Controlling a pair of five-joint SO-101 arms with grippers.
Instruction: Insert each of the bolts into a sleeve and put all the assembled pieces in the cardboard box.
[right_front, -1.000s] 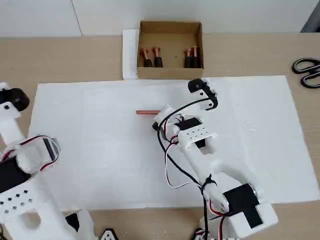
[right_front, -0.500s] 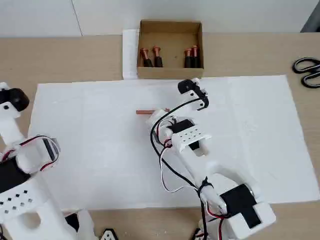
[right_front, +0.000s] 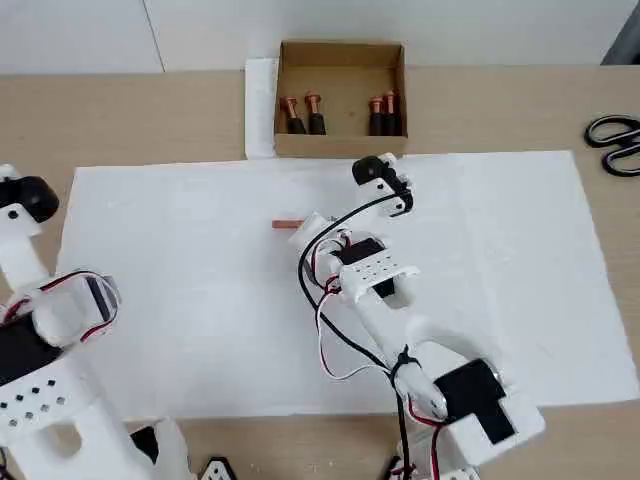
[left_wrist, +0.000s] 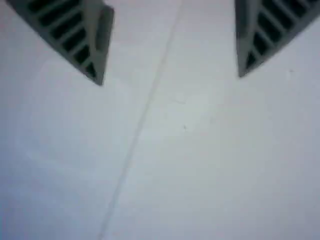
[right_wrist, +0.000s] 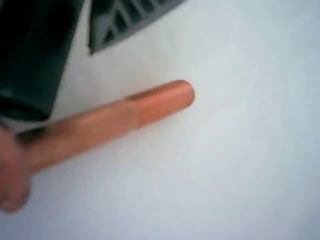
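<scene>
A copper bolt (right_front: 286, 224) lies flat on the white sheet (right_front: 200, 290) near the middle of the table. My right gripper (right_front: 309, 233) is right at one end of it and covers part of it. In the right wrist view the bolt (right_wrist: 150, 107) lies on the sheet just under dark parts of the gripper. The cardboard box (right_front: 342, 52) stands at the far edge and holds several black sleeves with copper bolt heads (right_front: 302, 113). My left gripper (left_wrist: 170, 50) is open over bare sheet, and that arm (right_front: 50, 330) is at the near left.
Scissors (right_front: 615, 143) lie on the wooden table at the far right. A white strip (right_front: 259, 105) sticks out beside the box. The sheet is bare to the right of my right arm and across its left half.
My right arm has swung left toward the bolt, so more of the bolt is now covered. The left arm has not moved.
</scene>
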